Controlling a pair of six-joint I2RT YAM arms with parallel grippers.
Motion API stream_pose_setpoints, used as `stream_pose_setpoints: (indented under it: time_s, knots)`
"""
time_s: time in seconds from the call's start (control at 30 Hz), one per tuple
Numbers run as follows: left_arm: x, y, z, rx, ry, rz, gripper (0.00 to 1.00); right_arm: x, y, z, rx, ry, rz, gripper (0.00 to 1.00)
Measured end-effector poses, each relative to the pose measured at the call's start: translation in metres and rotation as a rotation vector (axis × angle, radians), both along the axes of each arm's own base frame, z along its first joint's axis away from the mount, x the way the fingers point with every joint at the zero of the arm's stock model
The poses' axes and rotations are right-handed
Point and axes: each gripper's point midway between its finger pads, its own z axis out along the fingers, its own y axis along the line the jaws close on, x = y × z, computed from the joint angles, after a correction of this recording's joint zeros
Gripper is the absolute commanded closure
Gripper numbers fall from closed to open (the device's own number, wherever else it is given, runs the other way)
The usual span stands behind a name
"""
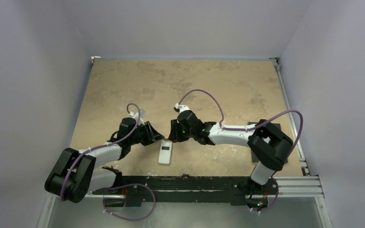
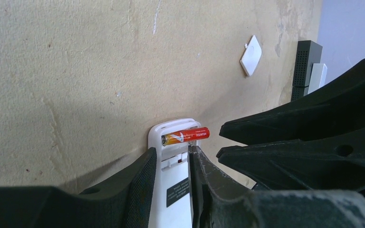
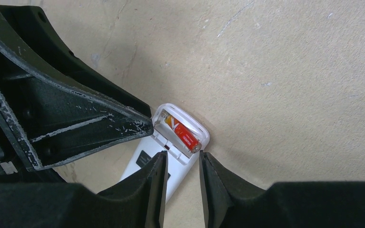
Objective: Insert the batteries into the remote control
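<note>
One red battery (image 2: 185, 136) sits in the open bay at the far end of the remote control (image 1: 165, 153) — no second one in view and the bay is uncovered, so call it roughly half done. The battery lies crosswise to the remote's length, one tip poking past its side. The remote lies white back up, open end away from the bases. The left gripper (image 2: 171, 151) hovers part-open at the remote's bay end; the right gripper (image 3: 183, 154) — fingers slightly parted, empty — waits at that overhanging tip.
</note>
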Motion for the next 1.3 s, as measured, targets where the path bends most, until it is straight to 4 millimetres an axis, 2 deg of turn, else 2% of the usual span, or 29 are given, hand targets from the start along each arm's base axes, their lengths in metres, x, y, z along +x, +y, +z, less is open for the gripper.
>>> stream_pose_setpoints:
  time_s: [0.3, 0.57, 1.3]
  knots:
    - [-0.0005, -0.0002, -0.0016, 0.0, 0.006, -0.002, 0.72, 0.0017, 0.0029, -0.0002, 0.007, 0.0, -0.003, 0.64]
    - [-0.0004, -0.0003, -0.0014, 0.0, 0.005, -0.002, 0.73, 0.0007, 0.0044, -0.0088, -0.002, 0.017, 0.001, 0.65]
    - [0.0014, -0.0009, -0.0021, -0.001, 0.0, -0.003, 0.76, -0.0009, 0.0078, -0.0082, 0.013, 0.025, 0.011, 0.69]
